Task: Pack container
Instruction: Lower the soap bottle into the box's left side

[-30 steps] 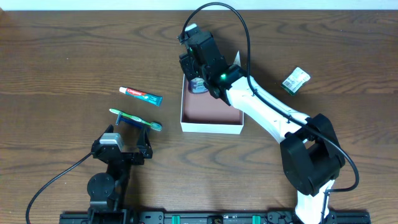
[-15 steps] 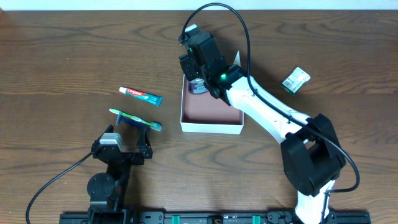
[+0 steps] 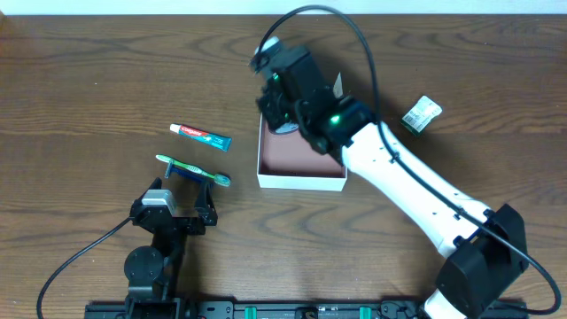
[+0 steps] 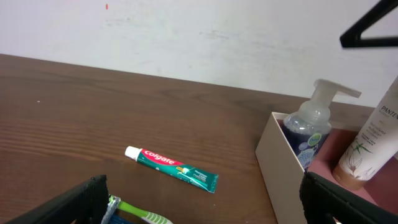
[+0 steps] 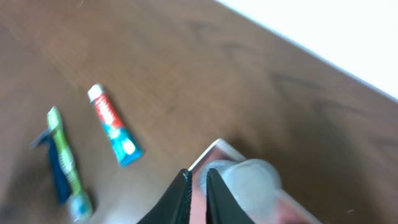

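Right gripper (image 5: 198, 179) has come off the pump bottle (image 5: 245, 179) and closed to a sliver, empty — bottle stands just below it, inside the container (image 3: 301, 182).

The container (image 4: 275, 167) and white bottle (image 4: 370, 144) are cut off rightward.

The table (image 3: 89, 71) is dark brown wood, boldly grained, with a low satin sheen. The container (image 3: 301, 182) is matt cardboard, white on its outer walls and dusky pink-brown inside (smooth, no gloss). Inside the container are a translucent plastic pump bottle (image 4: 308, 134) with a white plastic pump and a glossy white plastic bottle (image 4: 367, 146). Left of the container are a shiny printed toothpaste tube (image 3: 200, 136) and a green plastic toothbrush (image 3: 193, 168); right of it is a green printed packet (image 3: 421, 114), its finish too small to tell
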Controlling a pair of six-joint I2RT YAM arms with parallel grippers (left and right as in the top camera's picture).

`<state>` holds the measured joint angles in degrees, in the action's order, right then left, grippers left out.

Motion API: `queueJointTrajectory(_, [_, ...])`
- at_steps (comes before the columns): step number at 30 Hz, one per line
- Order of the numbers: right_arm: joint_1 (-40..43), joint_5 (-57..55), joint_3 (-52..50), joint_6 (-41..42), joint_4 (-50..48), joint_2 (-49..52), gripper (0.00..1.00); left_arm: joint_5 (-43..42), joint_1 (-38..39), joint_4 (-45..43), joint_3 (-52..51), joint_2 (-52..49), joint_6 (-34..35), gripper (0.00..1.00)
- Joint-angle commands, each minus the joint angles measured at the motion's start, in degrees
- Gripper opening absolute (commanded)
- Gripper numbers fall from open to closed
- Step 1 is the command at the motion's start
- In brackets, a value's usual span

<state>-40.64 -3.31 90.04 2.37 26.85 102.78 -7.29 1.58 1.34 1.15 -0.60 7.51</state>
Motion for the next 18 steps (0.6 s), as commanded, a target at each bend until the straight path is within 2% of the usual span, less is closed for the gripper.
queueJointTrajectory(1, [-2.8,1.8,0.6,-3.3,2.6,0.6,0.06,-0.7,-0.3,2.1,-0.9,0.3,0.1,0.98])
queueJointTrajectory(18, [-3.2,-4.3,-0.3,-6.2,2.7,10.1,0.01,-0.7,-0.3,2.1,-0.9,0.3,0.1,0.98])
